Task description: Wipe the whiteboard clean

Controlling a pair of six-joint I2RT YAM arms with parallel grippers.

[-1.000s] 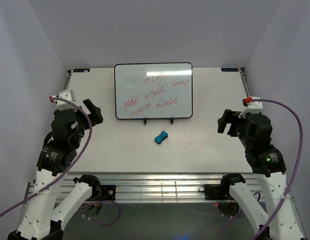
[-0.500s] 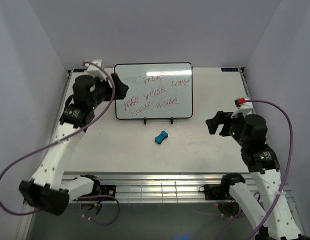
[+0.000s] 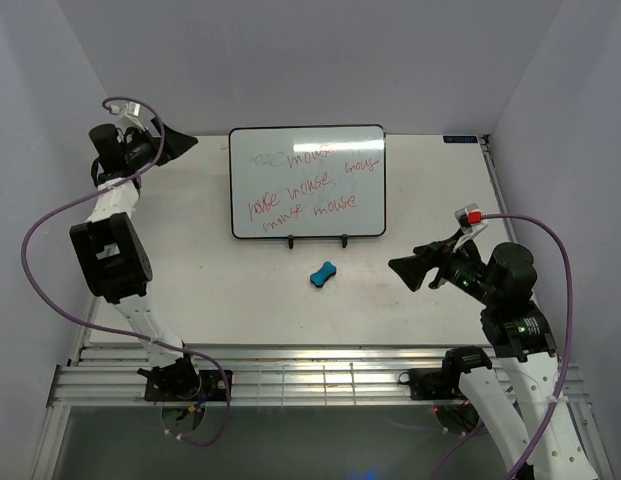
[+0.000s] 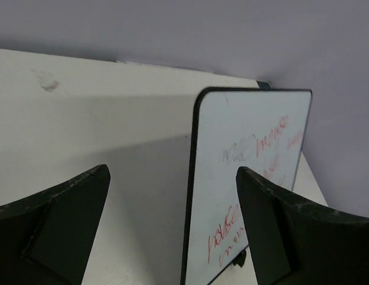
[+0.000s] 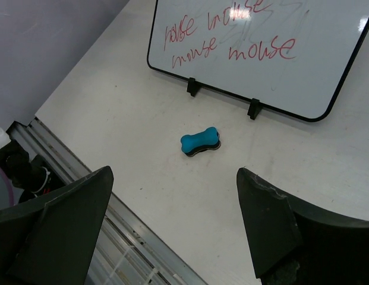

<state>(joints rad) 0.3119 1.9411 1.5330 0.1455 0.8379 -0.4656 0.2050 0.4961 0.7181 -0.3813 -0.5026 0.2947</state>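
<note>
Jaws of right gripper (image 3: 403, 268) apart, empty, raised at near right, aimed left toward small blue bone-shaped eraser (image 3: 323, 272), well apart from it. Eraser lies flat on white table (image 3: 240, 290). Just beyond it, large glossy white rectangular whiteboard (image 3: 308, 180), thin black rim, stands propped on black wire stand (image 3: 342, 240), mid-table toward back, red handwritten words across face. Far left corner: left gripper (image 3: 178, 142) raised, fingers spread wide, nothing held, facing board's left edge, not touching.
</note>
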